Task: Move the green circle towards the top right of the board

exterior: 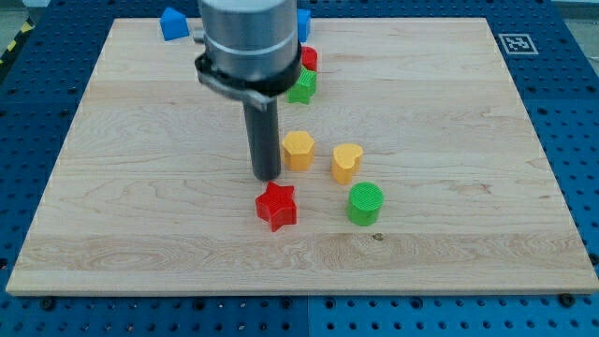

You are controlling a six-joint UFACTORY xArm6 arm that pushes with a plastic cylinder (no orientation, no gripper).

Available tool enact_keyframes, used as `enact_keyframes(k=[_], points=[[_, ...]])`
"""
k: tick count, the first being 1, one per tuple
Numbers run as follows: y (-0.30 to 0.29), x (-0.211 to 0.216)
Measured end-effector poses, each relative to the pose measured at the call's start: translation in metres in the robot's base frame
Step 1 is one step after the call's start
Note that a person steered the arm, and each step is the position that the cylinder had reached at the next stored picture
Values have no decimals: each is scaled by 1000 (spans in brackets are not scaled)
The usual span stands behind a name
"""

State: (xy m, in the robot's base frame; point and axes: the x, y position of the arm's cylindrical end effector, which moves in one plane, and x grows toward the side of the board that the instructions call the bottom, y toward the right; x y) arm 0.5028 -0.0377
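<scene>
Standing just behind the red star (276,206), the tip (268,177) carries nothing, touching no block. The green circle (365,203) lies toward the view's right and slightly lower, below the yellow blocks (346,162).

Eight blocks are sitting on the wooden board (140,225). Two are red: one red star (276,206) and one red block (308,58) whose shape I cannot tell. Two are green: one green circle (365,203) and one green block (303,87) looking a bit like a star. Two are yellow: one yellow hexagon (299,150) and one other yellow block (346,162). Two blue ones are sitting at the view's top: one blue block (172,23) and one more blue block (303,23), mostly hiding. One tip (267,177) is showing.
</scene>
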Motion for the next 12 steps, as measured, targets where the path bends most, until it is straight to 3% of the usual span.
enact_keyframes(k=[3,6,9,12], points=[[116,58],[189,56],[182,8],[208,-109]])
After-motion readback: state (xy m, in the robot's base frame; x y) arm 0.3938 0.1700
